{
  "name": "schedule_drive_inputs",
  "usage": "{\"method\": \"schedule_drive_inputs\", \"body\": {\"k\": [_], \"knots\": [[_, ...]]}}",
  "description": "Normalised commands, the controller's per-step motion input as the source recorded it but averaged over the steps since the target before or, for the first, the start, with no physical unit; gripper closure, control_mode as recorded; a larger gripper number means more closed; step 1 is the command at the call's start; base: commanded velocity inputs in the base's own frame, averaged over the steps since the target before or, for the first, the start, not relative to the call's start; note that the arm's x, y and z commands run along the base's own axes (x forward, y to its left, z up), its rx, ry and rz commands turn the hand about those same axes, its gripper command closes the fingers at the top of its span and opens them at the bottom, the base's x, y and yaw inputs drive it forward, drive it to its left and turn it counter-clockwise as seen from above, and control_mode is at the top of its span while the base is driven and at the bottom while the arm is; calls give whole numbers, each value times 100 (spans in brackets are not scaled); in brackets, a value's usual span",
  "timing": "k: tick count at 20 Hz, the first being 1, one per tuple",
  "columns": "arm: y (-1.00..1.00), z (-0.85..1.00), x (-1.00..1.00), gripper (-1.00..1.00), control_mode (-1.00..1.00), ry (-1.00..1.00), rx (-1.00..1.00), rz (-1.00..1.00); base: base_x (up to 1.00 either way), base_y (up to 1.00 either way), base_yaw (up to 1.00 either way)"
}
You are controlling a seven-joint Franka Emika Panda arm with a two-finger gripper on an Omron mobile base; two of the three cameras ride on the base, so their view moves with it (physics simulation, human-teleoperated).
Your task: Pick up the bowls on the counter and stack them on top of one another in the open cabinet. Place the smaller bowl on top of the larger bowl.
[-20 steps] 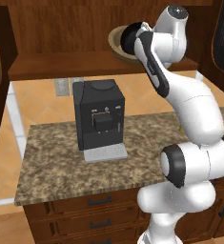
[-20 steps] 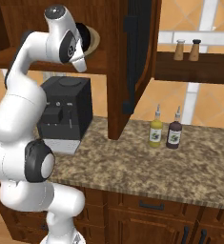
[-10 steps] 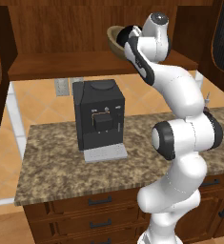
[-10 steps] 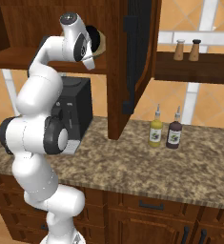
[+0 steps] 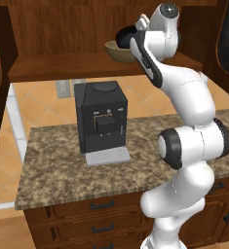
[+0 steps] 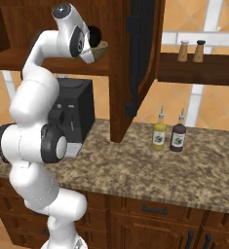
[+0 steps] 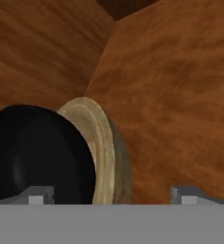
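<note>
On the counter (image 5: 135, 170) nearest the base, a black coffee machine (image 5: 102, 121) stands toward the back edge, and two bottles (image 6: 168, 136) stand by the back edge further right; no bowl is seen left on the counter, so the carrying part of the task is judged nearly over.

Above, the arm is raised so that the hand (image 5: 135, 34) reaches into the cabinet (image 5: 62, 29) at shelf level. The black bowl (image 5: 125, 36) is seen at the hand, just over the tan bowl (image 5: 117, 51), which sits on the shelf (image 5: 62, 68) near its right end, close to the front edge. In the hand view the black bowl (image 7: 37, 152) lies against the tan bowl (image 7: 101, 147) rim, with the wooden back and side panels beyond. The black bowl is tipped on its side, low at the thick rim of the wider one.

The fingers are already parted; the tips are plainly visible, wide apart.
</note>
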Motion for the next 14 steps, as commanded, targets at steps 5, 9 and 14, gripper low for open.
{"method": "schedule_drive_inputs", "body": {"k": [5,9,14], "knots": [[-24,-83,-100,-100,-100,-51,-6,-1,0,0,0],[-41,-100,-100,-100,-100,-24,-5,0,0,0,0],[-31,-100,-100,-100,-100,0,-16,0,0,0,0]]}}
